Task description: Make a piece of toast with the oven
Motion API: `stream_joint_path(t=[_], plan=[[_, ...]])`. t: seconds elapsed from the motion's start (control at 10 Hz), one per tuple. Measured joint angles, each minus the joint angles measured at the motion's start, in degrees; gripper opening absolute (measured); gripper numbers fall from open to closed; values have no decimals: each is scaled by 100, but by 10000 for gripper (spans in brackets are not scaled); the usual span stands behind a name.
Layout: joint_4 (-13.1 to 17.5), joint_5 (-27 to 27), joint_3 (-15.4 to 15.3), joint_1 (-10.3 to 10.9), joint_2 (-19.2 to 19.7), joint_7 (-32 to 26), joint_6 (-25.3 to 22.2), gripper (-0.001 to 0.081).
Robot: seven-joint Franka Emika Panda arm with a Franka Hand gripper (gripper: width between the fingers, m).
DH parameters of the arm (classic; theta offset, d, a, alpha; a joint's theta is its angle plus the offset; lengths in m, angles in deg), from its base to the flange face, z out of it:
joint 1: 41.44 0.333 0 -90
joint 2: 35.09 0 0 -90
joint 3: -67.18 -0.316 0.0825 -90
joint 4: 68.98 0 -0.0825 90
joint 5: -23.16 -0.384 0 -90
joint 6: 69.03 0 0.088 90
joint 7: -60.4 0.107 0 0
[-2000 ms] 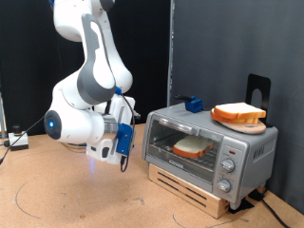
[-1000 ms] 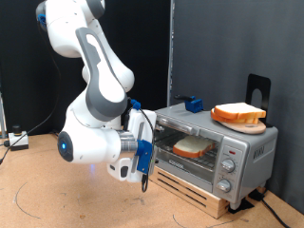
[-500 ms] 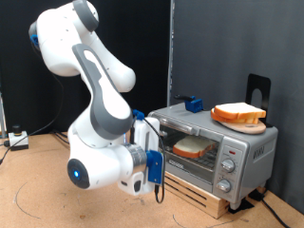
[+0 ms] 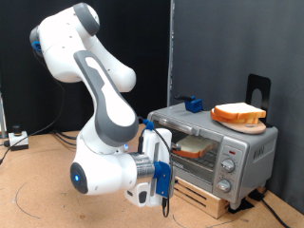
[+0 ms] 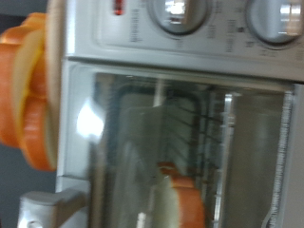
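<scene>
Oven point(image 4: 209, 150) sits on a low wooden base point(image 4: 195, 193) at the exterior view's right, silver-grey, door shut, one slice visible behind the glass. That piece of toast point(image 4: 193, 146) lies flat on the wire rack inside, pale face with orange-brown crust. Thicker pile of slices point(image 4: 238, 115) rests on the oven roof, toward the right end. Small blue object point(image 4: 194, 103) on the roof's back edge, to the left of the pile. Two round knobs point(image 4: 227, 168) run down the right panel.

Arm is white and curls down low in front of the oven's left half, big joint with a blue light near the wooden tabletop point(image 4: 38, 195). Gripper point(image 4: 163, 204) hangs at the end, blue-trimmed, just before the lower left of the oven front, close to the wooden base. Fingers point nearly level, toward the oven; cannot tell whether they are open or closed, too small and dark here. Nothing visible between them.

Wrist view is blurred: it faces the oven point(image 5: 180, 123) from close up, glass door filling most of the picture, rack wires behind it, the piece of toast point(image 5: 180, 199) seen through the glass, the pile of slices point(image 5: 30, 90) at one edge, knobs point(image 5: 180, 11) along another. Gripper fingers not seen in this view.
</scene>
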Motion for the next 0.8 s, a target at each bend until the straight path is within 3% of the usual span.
stream_joint_path(t=[0.2,0.5,0.8], plan=[[564,101,42,262,472,174,-288,809],[1262,395,98,802,1022,303,-315,809],[1486,592,255,1320,1277,317,-79,809]])
